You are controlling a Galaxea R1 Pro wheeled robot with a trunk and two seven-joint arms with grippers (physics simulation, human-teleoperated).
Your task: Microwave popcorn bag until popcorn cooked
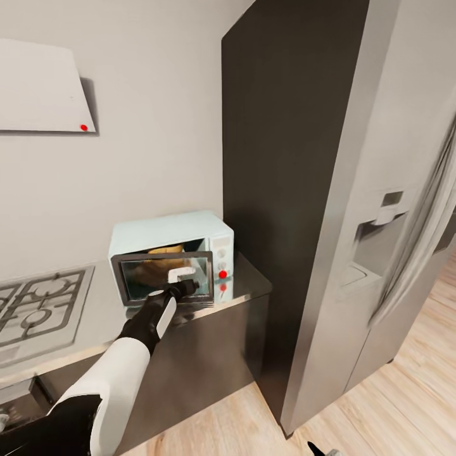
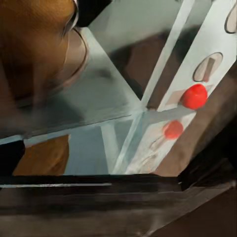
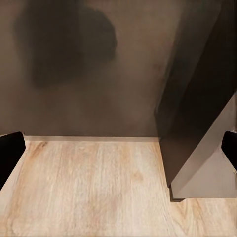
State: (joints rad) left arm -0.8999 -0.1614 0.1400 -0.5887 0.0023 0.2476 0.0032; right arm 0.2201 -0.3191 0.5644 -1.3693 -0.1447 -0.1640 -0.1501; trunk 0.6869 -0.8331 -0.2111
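At the far left, a grated gas hob [image 1: 38,304] is set into the flat grey brushed-steel countertop [image 1: 95,316]. To its right stands the small pale blue-white box microwave [image 1: 171,256], its dark glass door [image 1: 161,278] nearly shut. The tan-brown burlap popcorn bag [image 1: 166,252] shows inside, above the door's top edge. The left gripper [image 1: 189,288] is at the door's front; whether its fingers are parted or closed on it cannot be told. One red dot marks the control panel. Farther right stands a tall steel fridge [image 1: 373,209]. The right gripper [image 3: 118,148] hangs wide open and empty over light wood floor [image 3: 98,187].
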